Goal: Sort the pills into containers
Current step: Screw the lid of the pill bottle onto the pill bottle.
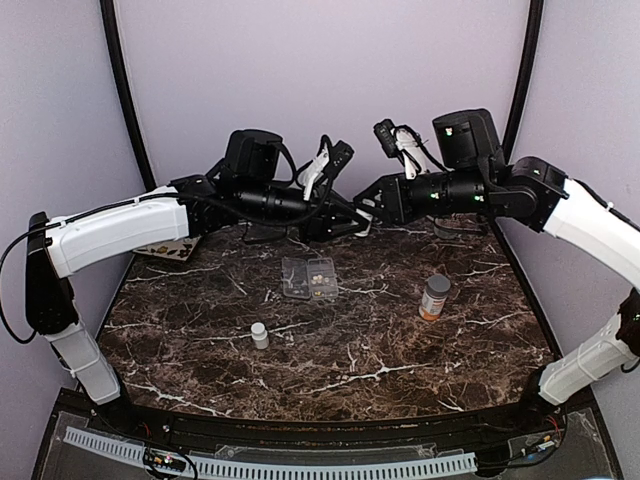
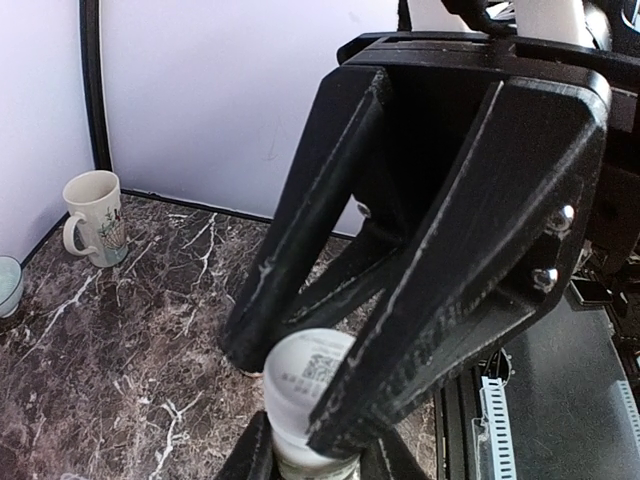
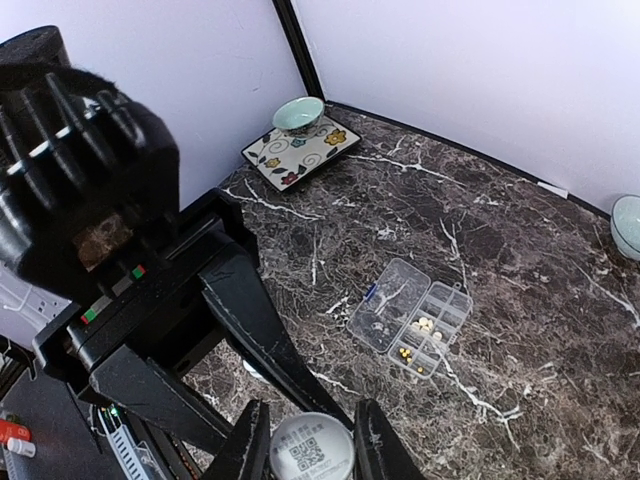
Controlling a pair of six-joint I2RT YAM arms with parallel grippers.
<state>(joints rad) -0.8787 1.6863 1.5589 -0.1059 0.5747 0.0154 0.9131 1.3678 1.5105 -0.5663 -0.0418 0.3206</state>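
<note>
Cream-white pills (image 3: 425,325) sit in a small cluster in one middle cell of the clear pill box (image 3: 452,303), and a few yellower ones lie in the cells next to it. Its lid (image 3: 392,298) lies open flat on the dark marble table (image 1: 400,360) beside the cells. The box rests lower than both hands and behind them, away from the arm bases, and touches neither.

Higher up, the hands meet in the air over the front half of the table. The left hand (image 2: 318,445) is clamped on the body of a white bottle (image 2: 305,375), with a finger pressed to each side. The right hand (image 3: 310,445) grips the same bottle's round top from the opposite side. In each wrist view the other hand's broad black fingers fill much of the picture and cover the table behind.

On the right hand's side, near the box, stands an orange bottle (image 1: 434,297) with a grey cap. On the left hand's side, nearer the bases, stands a second white bottle (image 1: 259,334). Farther off beyond the left hand lies a patterned plate (image 3: 300,158) with a green bowl (image 3: 298,112) on it. A mug (image 2: 95,217) stands by the back wall, and a pale bowl (image 3: 628,225) sits at the far edge.
</note>
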